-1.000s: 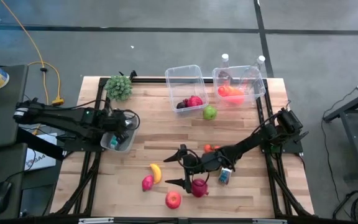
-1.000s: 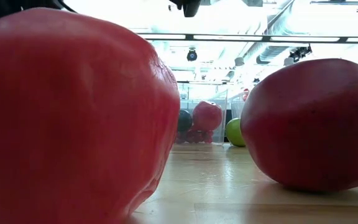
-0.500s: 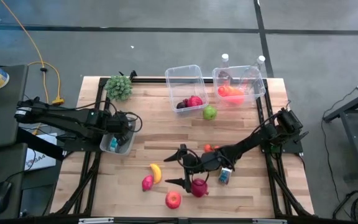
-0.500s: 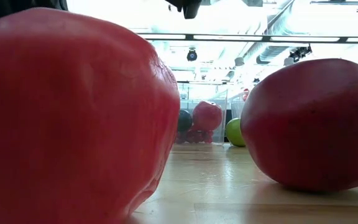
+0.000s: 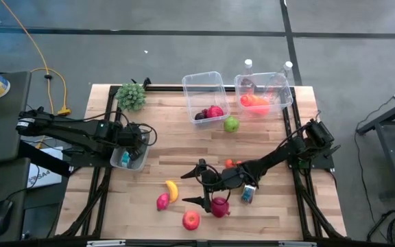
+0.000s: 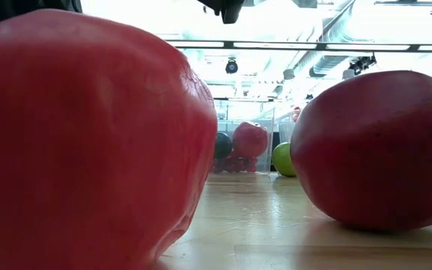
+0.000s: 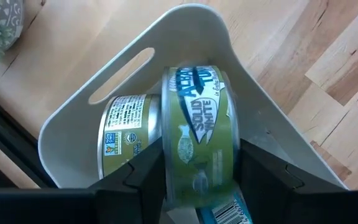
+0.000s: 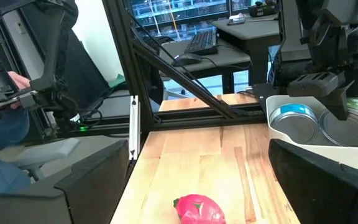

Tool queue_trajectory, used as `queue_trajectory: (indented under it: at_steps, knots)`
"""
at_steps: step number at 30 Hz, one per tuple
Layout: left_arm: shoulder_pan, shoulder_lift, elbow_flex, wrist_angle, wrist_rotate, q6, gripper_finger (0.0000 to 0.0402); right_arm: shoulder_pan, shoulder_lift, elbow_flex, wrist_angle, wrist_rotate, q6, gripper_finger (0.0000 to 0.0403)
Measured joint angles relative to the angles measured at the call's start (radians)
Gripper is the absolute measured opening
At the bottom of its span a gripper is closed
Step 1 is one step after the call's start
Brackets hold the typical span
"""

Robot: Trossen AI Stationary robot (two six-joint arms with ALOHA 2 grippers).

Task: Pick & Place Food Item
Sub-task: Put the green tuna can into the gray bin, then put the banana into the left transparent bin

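Observation:
A green-labelled tuna can point(image 7: 197, 137) stands on edge inside the white bin point(image 5: 139, 156) at the table's left edge, with my left gripper point(image 7: 199, 177) shut on it. A second can point(image 7: 126, 130) lies beside it in the bin. Whether the held can rests on the bin floor, I cannot tell. My right gripper point(image 5: 196, 184) hangs open and level near the table's near middle, holding nothing. Its fingers stand apart, with a pink dragon fruit point(image 8: 199, 208) on the table ahead of them. My left gripper pinches the tuna can by its two flat ends point(image 7: 166, 155) between its two fingers. The fingers slant steeply down into the bin. The can stands on edge with its label wall facing up.
A banana point(image 5: 172, 190), a red apple point(image 5: 191, 219), a dark red fruit point(image 5: 219, 206) and a small can point(image 5: 248, 195) lie near the right gripper. At the far edge stand two clear bins point(image 5: 194, 86) point(image 5: 284, 96) holding fruit, a green apple point(image 5: 231, 124) and a plant point(image 5: 131, 96).

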Motion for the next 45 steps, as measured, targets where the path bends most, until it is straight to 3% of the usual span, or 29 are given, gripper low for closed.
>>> queue_trajectory:
  at_steps: [11, 22, 27, 37, 45]
  knots:
    - [0.003, 0.000, 0.000, 0.002, -0.027, -0.010, 0.0239, 0.000, 0.000, 0.000, -0.002, 0.000, -0.002, 0.0375]
    - [-0.027, -0.004, 0.110, 0.005, -0.116, 0.128, 0.0244, -0.003, 0.000, 0.000, -0.002, 0.000, -0.003, 0.0375]
    - [-0.130, -0.006, 0.138, 0.133, -0.137, 0.254, 0.0244, -0.003, 0.000, 0.000, -0.003, 0.002, -0.003, 0.0375]
    - [-0.394, 0.035, 0.138, 0.448, -0.031, 0.513, 0.0244, -0.002, 0.000, 0.000, -0.007, 0.004, -0.003, 0.0375]
    - [-0.528, 0.101, 0.138, 0.549, -0.010, 0.610, 0.0244, -0.002, 0.000, 0.000, -0.008, 0.000, -0.003, 0.0375]
